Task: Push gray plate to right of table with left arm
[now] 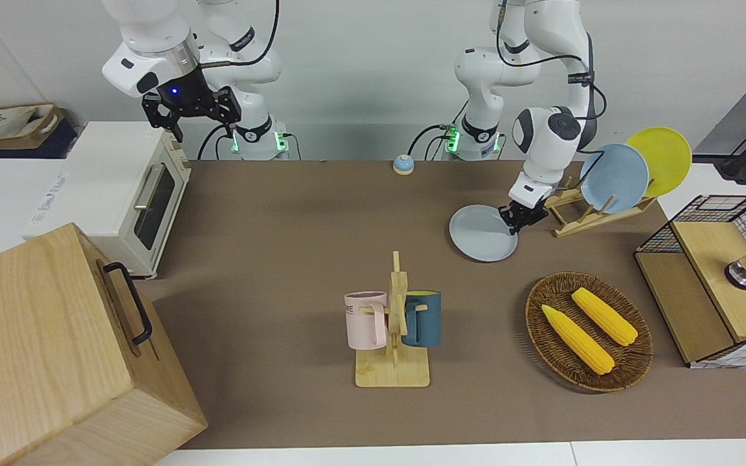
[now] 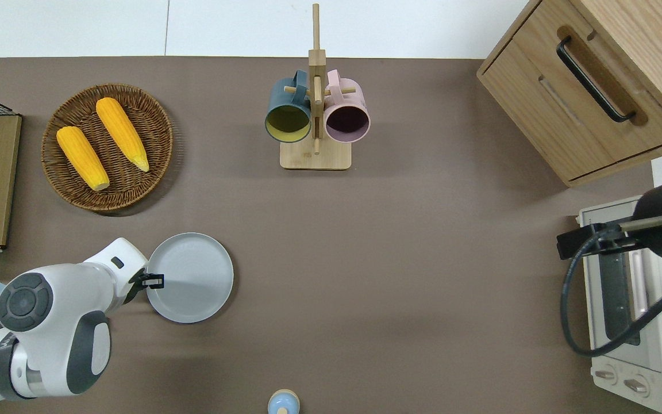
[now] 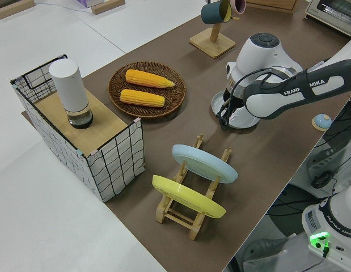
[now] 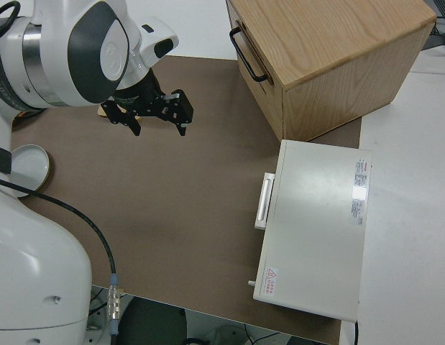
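You have three plates: one gray (image 2: 190,277) flat on the table (image 2: 400,276), one blue (image 1: 614,178) and one yellow (image 1: 661,157) in a rack (image 1: 580,217). Two corn cobs (image 2: 81,157) share one basket (image 2: 153,121), two mugs (image 2: 288,118) hang on one stand (image 2: 315,158), and there are two arms (image 1: 544,139).

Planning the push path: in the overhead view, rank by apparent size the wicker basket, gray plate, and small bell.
1. Wicker basket
2. Gray plate, somewhat smaller
3. Bell, by far the smallest, partly cut off at the view's edge

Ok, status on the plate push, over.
Left gripper at the gray plate rim, on its left-arm side. Plate flat on table. Right arm parked, gripper open. Push path bare.
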Motion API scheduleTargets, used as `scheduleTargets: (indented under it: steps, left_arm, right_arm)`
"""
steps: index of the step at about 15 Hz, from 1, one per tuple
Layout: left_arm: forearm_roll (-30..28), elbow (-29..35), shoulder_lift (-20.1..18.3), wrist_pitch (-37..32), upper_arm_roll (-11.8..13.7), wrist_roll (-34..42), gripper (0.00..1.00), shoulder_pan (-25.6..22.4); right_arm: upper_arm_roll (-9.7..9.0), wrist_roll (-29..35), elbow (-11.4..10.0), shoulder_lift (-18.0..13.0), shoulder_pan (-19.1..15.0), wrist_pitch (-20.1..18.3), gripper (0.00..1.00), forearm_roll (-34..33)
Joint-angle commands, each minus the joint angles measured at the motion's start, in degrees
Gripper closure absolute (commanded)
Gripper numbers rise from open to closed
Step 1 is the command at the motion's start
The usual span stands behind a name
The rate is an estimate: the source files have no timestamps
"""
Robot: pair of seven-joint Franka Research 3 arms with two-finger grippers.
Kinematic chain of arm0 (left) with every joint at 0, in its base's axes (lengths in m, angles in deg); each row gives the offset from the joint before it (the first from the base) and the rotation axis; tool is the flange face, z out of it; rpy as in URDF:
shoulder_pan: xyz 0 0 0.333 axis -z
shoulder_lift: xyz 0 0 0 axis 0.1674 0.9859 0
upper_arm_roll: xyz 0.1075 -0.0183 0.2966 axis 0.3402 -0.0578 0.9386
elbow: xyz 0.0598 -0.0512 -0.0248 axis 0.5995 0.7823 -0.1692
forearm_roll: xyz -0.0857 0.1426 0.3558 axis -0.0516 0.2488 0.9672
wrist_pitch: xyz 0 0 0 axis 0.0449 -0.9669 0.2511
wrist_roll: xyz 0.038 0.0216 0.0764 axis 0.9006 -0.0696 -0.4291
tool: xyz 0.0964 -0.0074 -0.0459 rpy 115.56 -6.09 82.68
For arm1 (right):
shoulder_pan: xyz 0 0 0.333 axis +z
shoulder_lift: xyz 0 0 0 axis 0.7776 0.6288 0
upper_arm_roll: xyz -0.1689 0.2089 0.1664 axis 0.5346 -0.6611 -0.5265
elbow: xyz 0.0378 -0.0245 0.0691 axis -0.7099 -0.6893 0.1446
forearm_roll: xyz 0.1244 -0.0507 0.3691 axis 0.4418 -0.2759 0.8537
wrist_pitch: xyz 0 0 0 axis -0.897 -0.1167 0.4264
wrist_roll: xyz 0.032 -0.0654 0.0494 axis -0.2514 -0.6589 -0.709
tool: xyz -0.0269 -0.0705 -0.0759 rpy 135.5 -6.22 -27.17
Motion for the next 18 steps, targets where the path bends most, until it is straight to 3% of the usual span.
scheduleTargets:
  steps: [1, 18]
  left_arm:
    - [0.2, 1.0, 0.2, 1.3, 0.0, -2.5, 1.00, 0.6]
    - [-0.3, 0.2, 1.5, 0.9, -0.2, -18.1, 1.00, 13.2]
  right_arm:
    - [-0.92, 0.7, 0.5, -0.1, -1.1, -0.9, 0.017, 0.2]
    - [-0.92, 0.7, 0.5, -0.1, -1.2, -0.9, 0.017, 0.2]
